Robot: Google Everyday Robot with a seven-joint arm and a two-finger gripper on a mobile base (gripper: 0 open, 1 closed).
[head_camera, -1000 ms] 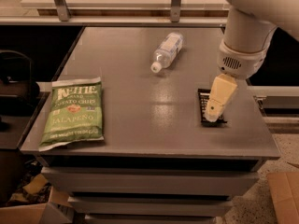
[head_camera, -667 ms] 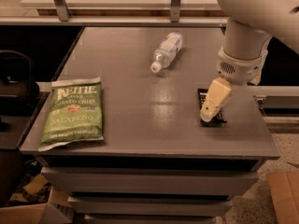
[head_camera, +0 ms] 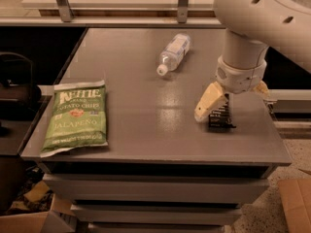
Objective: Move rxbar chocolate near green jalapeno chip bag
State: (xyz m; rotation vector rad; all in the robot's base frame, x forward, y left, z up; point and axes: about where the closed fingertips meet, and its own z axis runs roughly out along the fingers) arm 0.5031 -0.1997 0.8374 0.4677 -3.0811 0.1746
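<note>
The rxbar chocolate (head_camera: 221, 118), a small black wrapper with white text, lies flat near the table's right front edge. My gripper (head_camera: 229, 104) hangs right over it from the white arm. Its jaws are open: one cream finger (head_camera: 208, 102) slants down to the bar's left, and the other (head_camera: 262, 88) peeks out behind the wrist on the right. The bar is not held. The green jalapeno chip bag (head_camera: 76, 115) lies flat at the table's front left corner, far from the bar.
A clear plastic water bottle (head_camera: 174, 53) lies on its side at the back middle of the grey table (head_camera: 146, 140). Drawers sit under the tabletop. Cardboard boxes (head_camera: 296, 203) stand on the floor at right and left. A dark chair (head_camera: 17, 89) is at left.
The arm has shifted left and lowered over the bar. The wrist has turned, so the near finger now sits left of the bar. The bar, bag and bottle have not moved.
</note>
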